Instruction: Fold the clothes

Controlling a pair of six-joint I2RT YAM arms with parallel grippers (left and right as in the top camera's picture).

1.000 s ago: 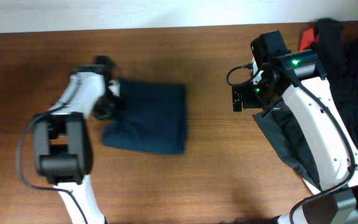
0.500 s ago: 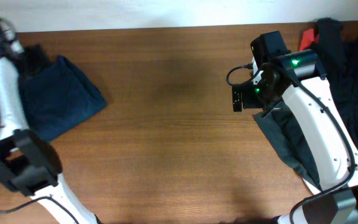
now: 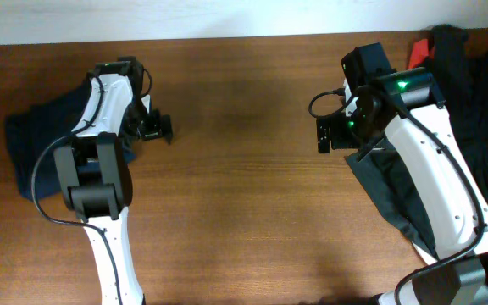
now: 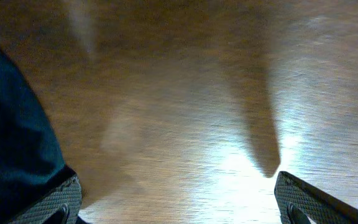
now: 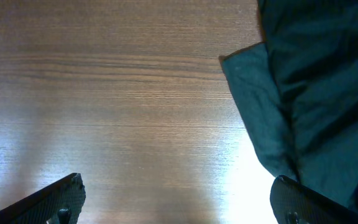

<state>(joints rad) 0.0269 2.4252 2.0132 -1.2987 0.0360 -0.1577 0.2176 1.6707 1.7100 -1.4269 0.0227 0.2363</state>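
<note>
The folded dark navy clothes [image 3: 36, 144] lie at the table's left side, partly hidden behind my left arm. My left gripper [image 3: 153, 128] hovers just right of them, open, with only bare wood between its fingers. In the left wrist view the navy cloth [image 4: 11, 137] fills the left edge beside the left fingertip [image 4: 48, 205], and the gripper [image 4: 179, 202] holds nothing. My right gripper [image 3: 322, 135] stands open over bare wood beside a dark grey garment [image 3: 388, 195]. That garment [image 5: 316, 93] lies right of the open right gripper [image 5: 179, 202].
A heap of black clothes [image 3: 481, 102] with a red piece [image 3: 418, 51] lies at the back right corner. Wooden tabletop [image 3: 244, 195] stretches between the two arms.
The navy garment has gone from left of centre to the far left side. My left gripper has let go of it and swung back right. The right arm has not moved.
</note>
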